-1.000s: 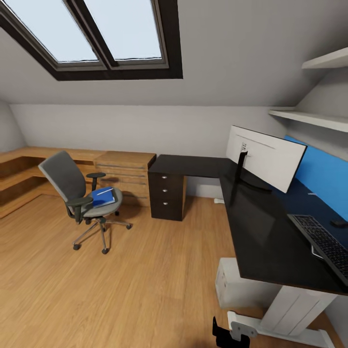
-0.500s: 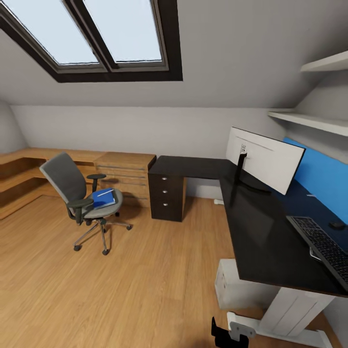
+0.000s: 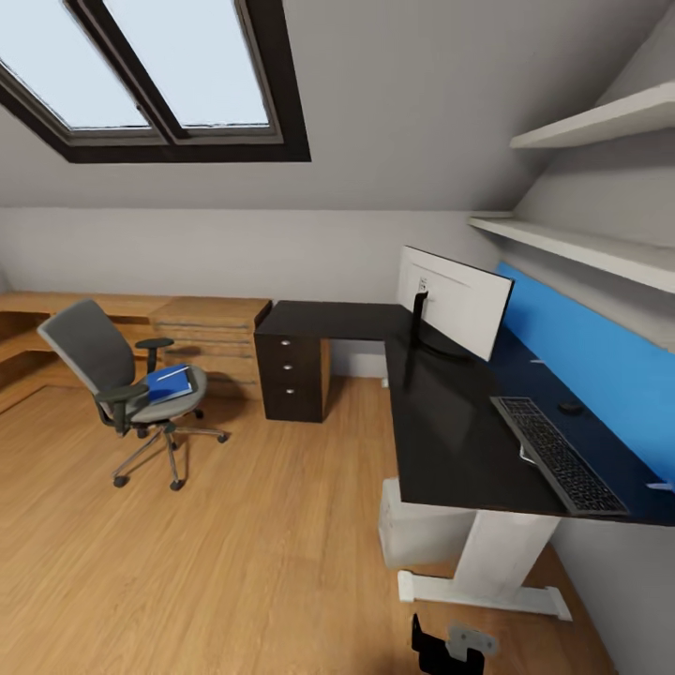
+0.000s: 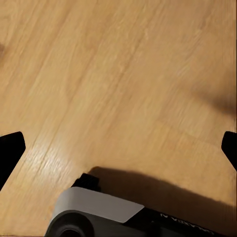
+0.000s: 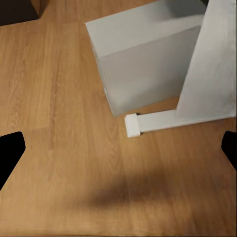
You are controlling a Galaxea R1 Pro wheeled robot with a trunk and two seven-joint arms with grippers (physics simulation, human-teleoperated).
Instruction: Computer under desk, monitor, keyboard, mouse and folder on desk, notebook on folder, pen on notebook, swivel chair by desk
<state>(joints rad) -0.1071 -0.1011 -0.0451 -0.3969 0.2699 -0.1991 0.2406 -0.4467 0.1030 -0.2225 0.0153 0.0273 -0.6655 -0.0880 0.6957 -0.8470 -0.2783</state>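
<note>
Head view: the L-shaped desk (image 3: 450, 441) carries the monitor (image 3: 457, 300), the keyboard (image 3: 558, 453) and, just beyond the keyboard, the mouse (image 3: 569, 408); the white computer (image 3: 422, 530) stands on the floor beneath the top. The swivel chair (image 3: 127, 389) sits well apart from the desk, bearing the blue folder (image 3: 169, 383) with a thin white pen (image 3: 172, 374) lying on it; the notebook cannot be made out.

Right wrist view: the right gripper (image 5: 118, 148) hangs over bare wood floor (image 5: 64, 163) with its fingers spread wide and nothing between them; ahead of it lie the computer and the white desk foot (image 5: 148, 122).

Left wrist view: the left gripper (image 4: 118, 148) is likewise spread and empty above the floor.

Hazards, as judged from here: the folder lies far from both grippers, so the base must travel; passing close to the desk foot or computer risks a knock. A castored chair may roll away under a push, and a tilted folder would likely shed the pen.
</note>
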